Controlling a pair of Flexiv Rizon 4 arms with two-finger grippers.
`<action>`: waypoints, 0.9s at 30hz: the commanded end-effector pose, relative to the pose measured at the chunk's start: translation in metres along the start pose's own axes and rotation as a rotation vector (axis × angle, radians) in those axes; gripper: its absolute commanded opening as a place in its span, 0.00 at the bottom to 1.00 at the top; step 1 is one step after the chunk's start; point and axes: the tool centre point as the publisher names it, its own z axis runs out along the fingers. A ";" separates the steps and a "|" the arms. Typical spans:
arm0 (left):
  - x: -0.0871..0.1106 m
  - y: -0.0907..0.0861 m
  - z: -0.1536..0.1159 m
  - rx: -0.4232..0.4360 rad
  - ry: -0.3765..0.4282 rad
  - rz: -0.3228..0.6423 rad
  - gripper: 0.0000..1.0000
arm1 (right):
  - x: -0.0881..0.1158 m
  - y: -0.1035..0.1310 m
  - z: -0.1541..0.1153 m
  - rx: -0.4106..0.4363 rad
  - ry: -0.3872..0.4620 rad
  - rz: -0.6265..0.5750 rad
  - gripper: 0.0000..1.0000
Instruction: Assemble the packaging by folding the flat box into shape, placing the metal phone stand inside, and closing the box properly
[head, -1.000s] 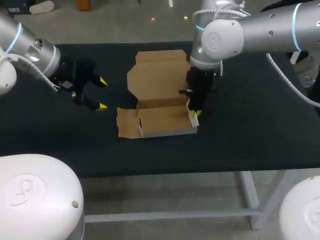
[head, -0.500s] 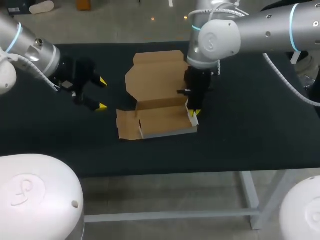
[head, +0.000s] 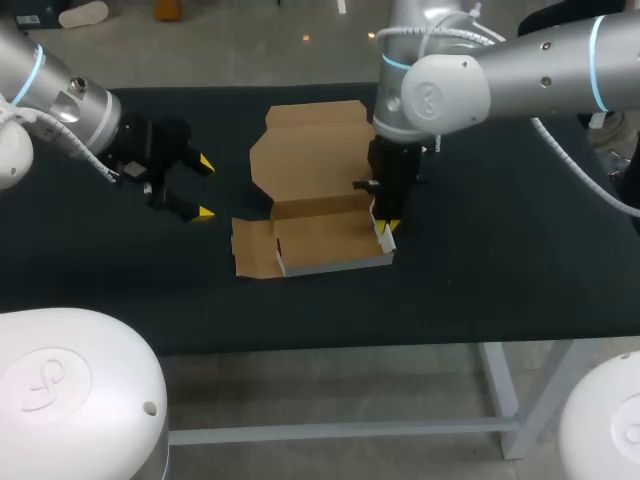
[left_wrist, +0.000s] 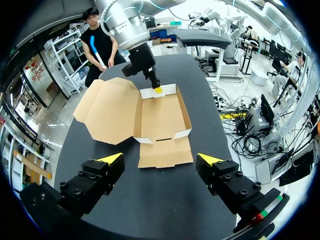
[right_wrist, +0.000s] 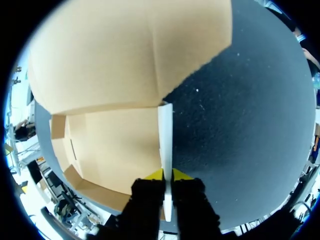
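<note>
- The box (head: 325, 240) sits half folded on the black table (head: 500, 250) — a shallow open tray, brown inside and white outside.
- Its lid (head: 310, 155) is folded back, spread open behind the tray on the box's far side from you.
- At the box's left end, one end flap (head: 252, 248) lies unfolded on the table.
- Your right claw (head: 389, 228) stands over the box's right end, pointing down. Its yellow tips are pinched on the upright white end wall (right_wrist: 165, 135), one tip on each face.
- Your left claw (head: 205, 187) hangs well to the left of the box, its fingers spread wide apart — clear of the cardboard.
</note>
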 end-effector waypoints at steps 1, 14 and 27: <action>0.000 -0.001 -0.001 -0.004 0.003 -0.001 1.00 | 0.001 -0.004 0.005 -0.014 -0.003 0.002 0.10; 0.000 -0.001 -0.001 -0.004 0.003 -0.001 1.00 | 0.002 -0.001 0.009 -0.062 -0.026 0.012 0.14; 0.000 -0.001 -0.001 -0.004 0.003 -0.001 1.00 | 0.000 0.002 0.012 -0.137 -0.058 0.031 0.15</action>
